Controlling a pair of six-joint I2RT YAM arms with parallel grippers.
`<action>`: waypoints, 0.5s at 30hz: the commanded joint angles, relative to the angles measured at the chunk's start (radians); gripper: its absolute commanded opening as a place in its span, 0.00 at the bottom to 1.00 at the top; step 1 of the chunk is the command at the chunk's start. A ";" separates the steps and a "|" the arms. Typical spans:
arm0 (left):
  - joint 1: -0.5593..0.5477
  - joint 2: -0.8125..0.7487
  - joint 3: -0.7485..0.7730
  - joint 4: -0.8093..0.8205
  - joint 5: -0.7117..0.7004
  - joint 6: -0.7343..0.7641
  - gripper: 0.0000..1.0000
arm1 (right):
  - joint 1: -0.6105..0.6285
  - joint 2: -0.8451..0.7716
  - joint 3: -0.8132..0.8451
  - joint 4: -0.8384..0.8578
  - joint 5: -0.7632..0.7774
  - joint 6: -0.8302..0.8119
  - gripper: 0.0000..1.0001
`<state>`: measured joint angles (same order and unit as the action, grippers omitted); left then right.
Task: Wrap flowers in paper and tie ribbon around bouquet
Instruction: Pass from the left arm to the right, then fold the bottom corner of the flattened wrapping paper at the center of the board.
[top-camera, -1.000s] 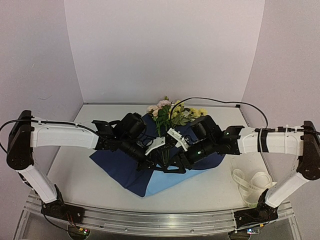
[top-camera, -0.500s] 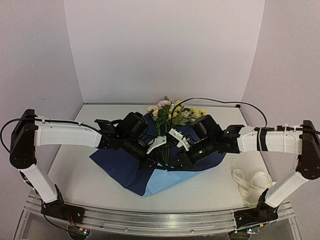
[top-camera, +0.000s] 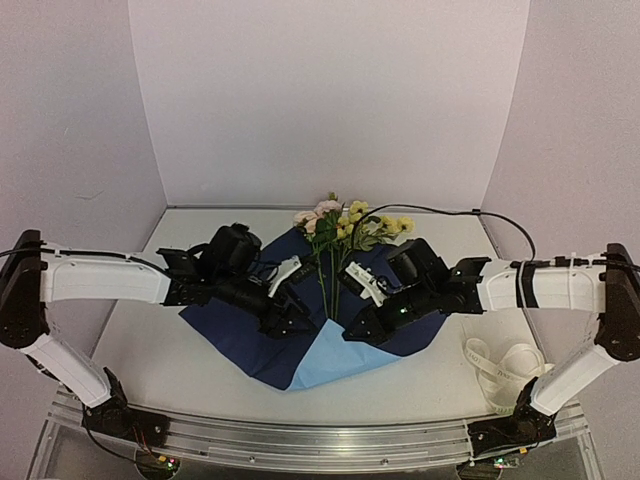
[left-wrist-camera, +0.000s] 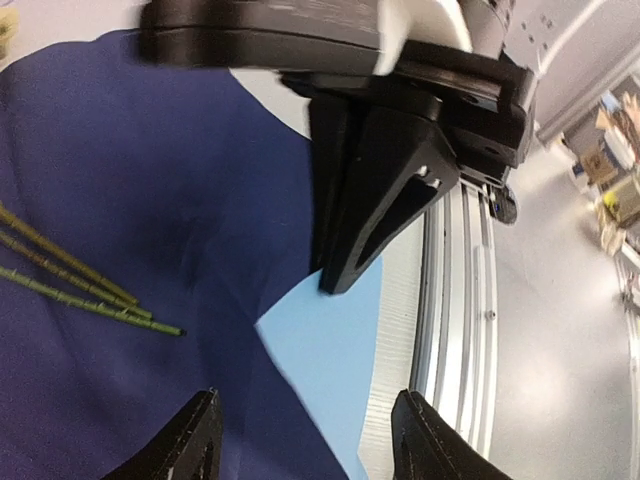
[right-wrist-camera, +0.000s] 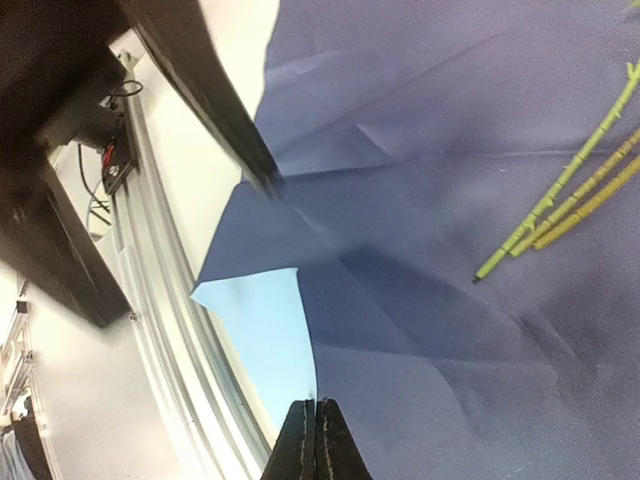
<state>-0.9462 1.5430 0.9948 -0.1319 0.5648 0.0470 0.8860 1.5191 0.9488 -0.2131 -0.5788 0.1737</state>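
Note:
The paper (top-camera: 235, 335) lies spread with its dark blue side up, and its near corner is folded over to show a light blue flap (top-camera: 335, 358). On it rest the flowers (top-camera: 345, 222), pink and yellow blossoms at the far edge, bare stems (top-camera: 328, 285) pointing toward me. My right gripper (right-wrist-camera: 315, 425) is shut on the flap's edge, where light blue (right-wrist-camera: 265, 330) meets dark paper (right-wrist-camera: 450, 200). My left gripper (left-wrist-camera: 310, 435) hovers open over the paper (left-wrist-camera: 130, 180), nothing between its fingers, beside the stems (left-wrist-camera: 90, 295). The ribbon (top-camera: 505, 370) lies coiled at the right.
An aluminium rail (top-camera: 320, 445) runs along the table's near edge, just past the flap. A black cable (top-camera: 440, 210) arches from my right gripper in front of the blossoms. White walls close in the back and both sides.
My left gripper has opened and drawn back to the left, away from the stems. My right gripper has shut on the flap's edge. The light blue flap now shows wider.

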 joint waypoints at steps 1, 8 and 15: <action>0.083 -0.151 -0.133 0.249 -0.005 -0.271 0.61 | -0.003 -0.075 -0.020 0.079 0.084 0.040 0.00; 0.185 -0.035 -0.177 0.266 0.014 -0.492 0.44 | -0.002 -0.105 -0.009 0.122 0.168 0.079 0.00; 0.243 0.068 -0.201 0.191 0.113 -0.561 0.36 | -0.003 -0.107 0.013 0.122 0.209 0.079 0.00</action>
<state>-0.7215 1.5967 0.8169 0.0816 0.6013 -0.4384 0.8860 1.4334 0.9241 -0.1236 -0.4207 0.2417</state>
